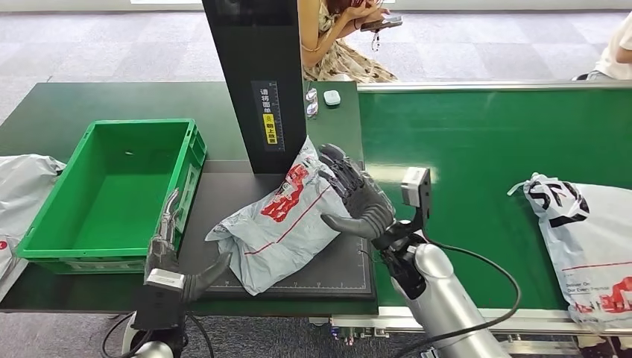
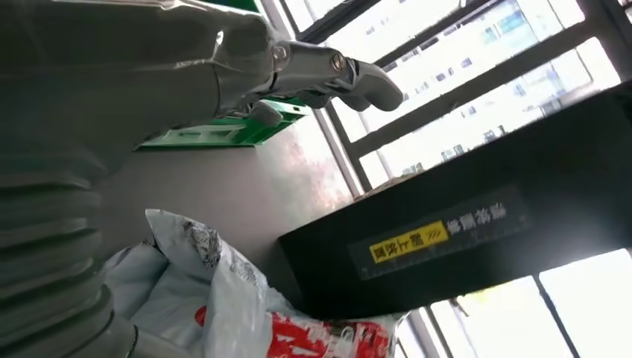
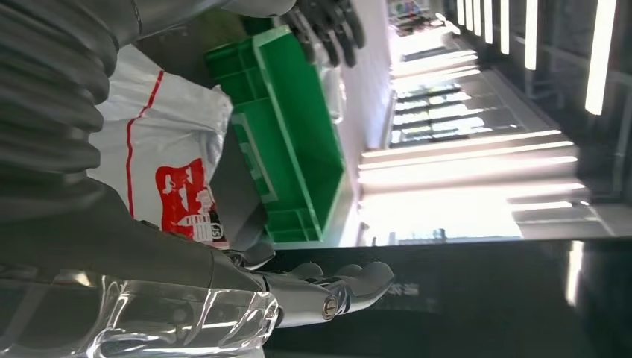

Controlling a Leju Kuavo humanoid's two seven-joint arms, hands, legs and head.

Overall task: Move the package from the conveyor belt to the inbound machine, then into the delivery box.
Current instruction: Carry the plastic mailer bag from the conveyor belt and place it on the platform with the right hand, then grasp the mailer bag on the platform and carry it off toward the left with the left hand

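A grey package point(image 1: 279, 216) with red print lies on the black platform point(image 1: 343, 276) of the inbound machine, at the foot of its black column point(image 1: 257, 82). My right hand point(image 1: 358, 198) moves above the package's right side, fingers spread. My left hand point(image 1: 175, 253) stands open at the package's lower left, its thumb reaching toward the bag's edge. In the left wrist view the package point(image 2: 223, 298) lies below the fingers. The right wrist view has the package point(image 3: 171, 149) between the thumb point(image 3: 335, 287) and the dark fingers point(image 3: 328, 22).
The green delivery box point(image 1: 112, 194) stands left of the platform, close to my left hand. The green conveyor belt point(image 1: 477, 149) runs on the right with another package point(image 1: 589, 239) on it. A grey bag point(image 1: 22, 194) lies far left. A person point(image 1: 343, 37) sits behind.
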